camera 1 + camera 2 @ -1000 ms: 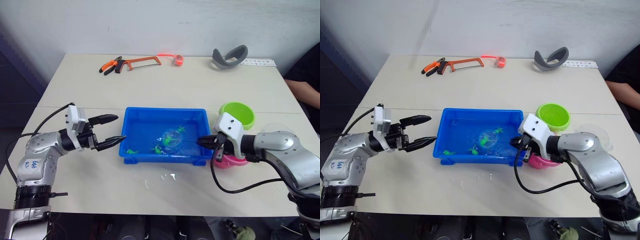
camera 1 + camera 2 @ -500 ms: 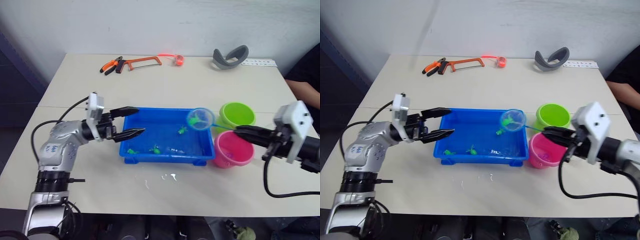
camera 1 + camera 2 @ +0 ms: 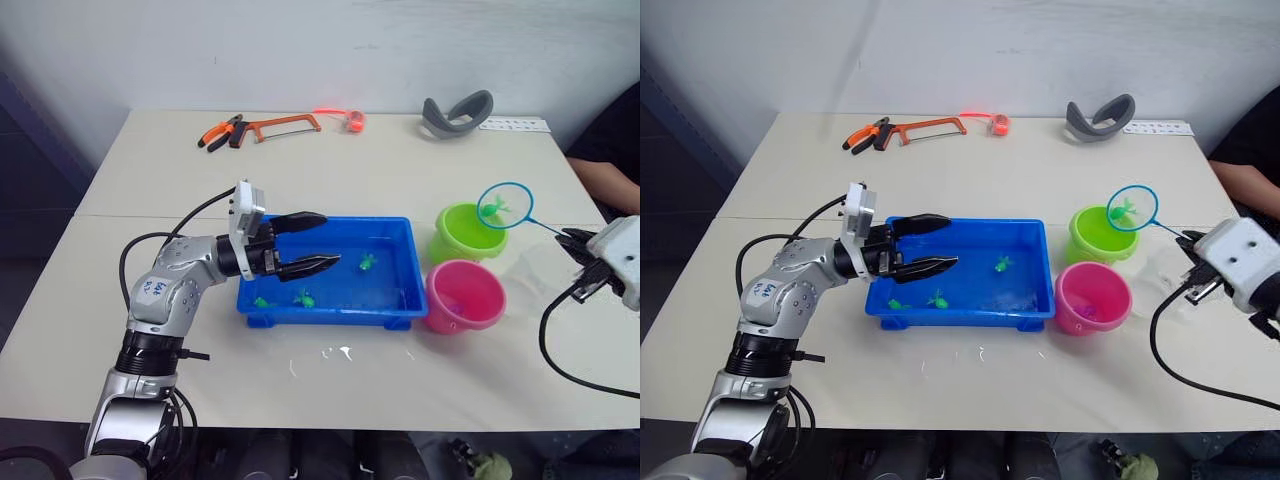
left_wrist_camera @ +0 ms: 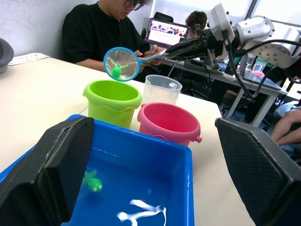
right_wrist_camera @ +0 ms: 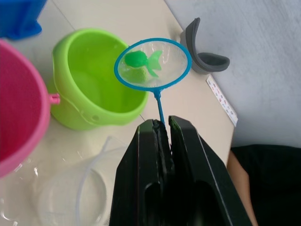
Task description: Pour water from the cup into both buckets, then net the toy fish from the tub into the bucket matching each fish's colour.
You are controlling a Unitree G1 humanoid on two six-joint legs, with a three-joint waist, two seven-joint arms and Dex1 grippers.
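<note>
Green fish [image 5: 138,59] netted, held above green bucket [image 3: 470,232], not yet dropped. Right gripper [image 5: 161,129] clamped on net [image 3: 504,205] handle; left gripper [image 3: 312,241] spread over blue tub [image 3: 403,300]. Three green fish [image 3: 303,297] remaining, tub's 6 o'clock side.

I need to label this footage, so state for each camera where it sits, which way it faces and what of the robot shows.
Head stereo pair: looks forward and down over the table; both arms show, left gripper over the tub.
Left wrist: faces across the tub to the green bucket, pink bucket and cup; its own open fingers frame it.
Right wrist: looks along fingers shut on the net.
All share the net holding a green fish above the green bucket.
</note>
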